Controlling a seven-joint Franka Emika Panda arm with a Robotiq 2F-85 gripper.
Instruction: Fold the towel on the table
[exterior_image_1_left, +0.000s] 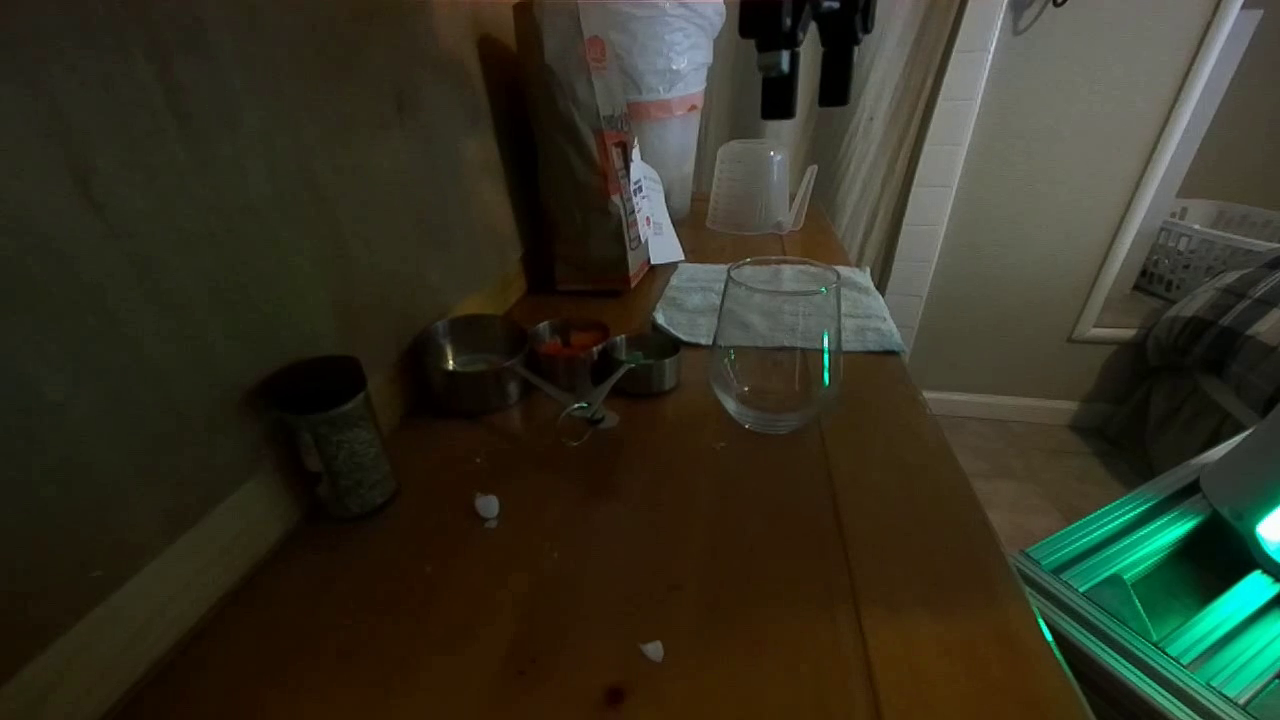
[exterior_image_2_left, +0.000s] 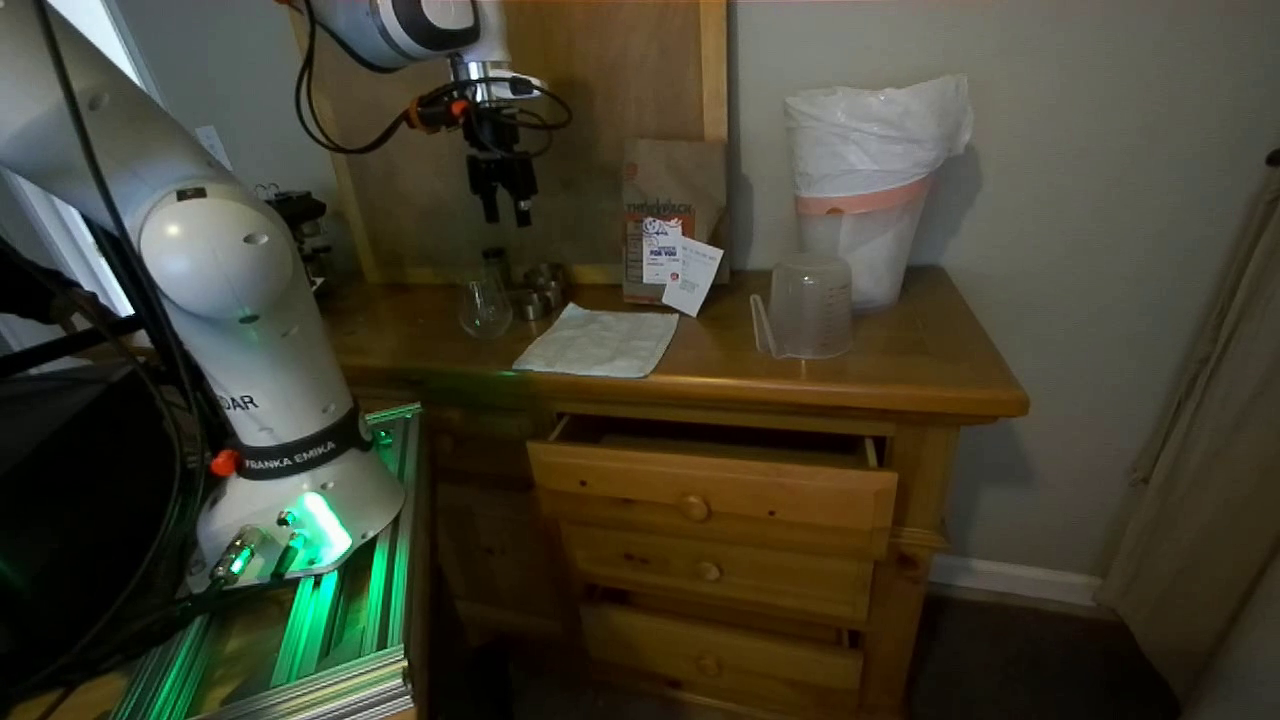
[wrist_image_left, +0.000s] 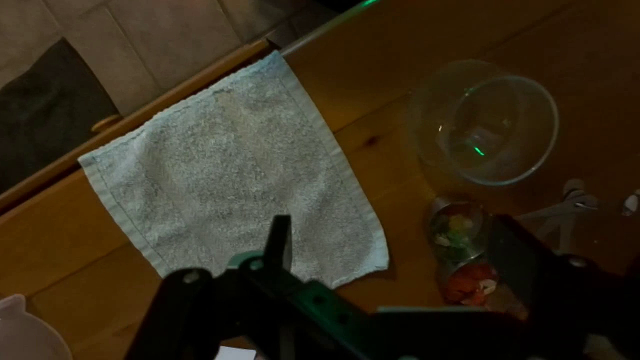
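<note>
the towel (wrist_image_left: 240, 170) lies spread out on the counter (exterior_image_1_left: 720, 560), whitish-grey, a little rumpled, with a smooth hem down two sides. one of its sides runs along the counter's front edge, over a drawer (exterior_image_2_left: 760, 485) pulled part way out. beside the towel, apart from it, a clear glass (wrist_image_left: 500, 130) stands upright. close to the glass sit three metal cups (exterior_image_1_left: 655, 376); one has green bits (wrist_image_left: 452, 232) in it and another red bits (wrist_image_left: 470, 284), and two thin handles (exterior_image_1_left: 612, 388) slant out from the group.

the claw (exterior_image_2_left: 507, 221) hangs well above the counter, its fingers (exterior_image_1_left: 779, 92) pointing down and parted wide, with nothing held between them. in the wrist view one finger covers a bit of the towel.

farther along the counter, in both exterior views, stand a brown paper bag (exterior_image_2_left: 675, 180) with a white tag (exterior_image_2_left: 695, 275) in front of it, a translucent measuring jug (exterior_image_2_left: 812, 305) and a bin (exterior_image_2_left: 865, 240) lined with a white bag (exterior_image_2_left: 870, 135). a dark-topped jar (exterior_image_1_left: 345, 455) stands near the wooden panel (exterior_image_2_left: 600, 80) at the back, and a few small white fragments (exterior_image_1_left: 486, 506) lie on the counter. the robot's arm (exterior_image_2_left: 225, 260) rises from a metal stand (exterior_image_2_left: 320, 690) lit green.
</note>
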